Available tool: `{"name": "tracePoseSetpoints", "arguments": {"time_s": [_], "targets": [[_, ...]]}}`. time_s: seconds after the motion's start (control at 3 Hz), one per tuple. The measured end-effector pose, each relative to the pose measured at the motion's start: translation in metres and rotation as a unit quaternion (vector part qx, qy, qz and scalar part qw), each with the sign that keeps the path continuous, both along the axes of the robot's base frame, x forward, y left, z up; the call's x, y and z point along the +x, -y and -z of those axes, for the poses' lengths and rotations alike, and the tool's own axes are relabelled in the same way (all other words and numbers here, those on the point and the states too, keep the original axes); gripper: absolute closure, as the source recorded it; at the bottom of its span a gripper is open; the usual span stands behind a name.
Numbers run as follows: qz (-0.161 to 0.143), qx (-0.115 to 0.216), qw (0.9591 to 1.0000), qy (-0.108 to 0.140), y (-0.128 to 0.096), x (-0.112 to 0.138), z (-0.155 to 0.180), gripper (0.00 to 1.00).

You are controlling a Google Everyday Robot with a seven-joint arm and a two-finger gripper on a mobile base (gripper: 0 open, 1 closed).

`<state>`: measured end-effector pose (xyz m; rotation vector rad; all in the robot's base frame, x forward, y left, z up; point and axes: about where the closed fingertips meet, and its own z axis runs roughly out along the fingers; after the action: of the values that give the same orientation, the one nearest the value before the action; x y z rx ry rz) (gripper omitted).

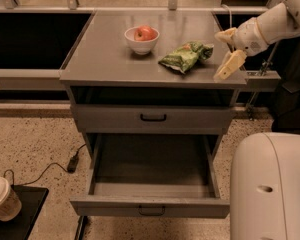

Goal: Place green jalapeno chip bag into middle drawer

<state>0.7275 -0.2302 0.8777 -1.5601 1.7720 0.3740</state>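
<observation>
The gripper (219, 55) hangs at the cabinet top's (105, 59) right edge, its fingers spread wide and holding nothing. Just beside it at nine o'clock the green jalapeno chip bag (186, 56) lies untouched. I'd call this the reach. Next it needs to grasp the bag, then carry it toward seven o'clock into the open middle drawer (115, 207).

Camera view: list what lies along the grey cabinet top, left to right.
A white round bowl holding a red apple → green glossy jalapeno chip bag → cream two-finger tool, open, over the right edge.
</observation>
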Motion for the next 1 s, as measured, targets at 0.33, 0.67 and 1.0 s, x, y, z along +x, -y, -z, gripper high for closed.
{"name": "tracePoseSetpoints", "arguments": {"time_s": [0.33,0.67,1.0], "targets": [[-0.007,0.017,0.9998,0.01,-0.022,0.014,-0.002,0.0],[-0.007,0.017,0.9998,0.01,-0.022,0.014,-0.002,0.0],[-0.001,0.014,0.9993,0.033,-0.05,0.042,-0.005,0.0]]}}
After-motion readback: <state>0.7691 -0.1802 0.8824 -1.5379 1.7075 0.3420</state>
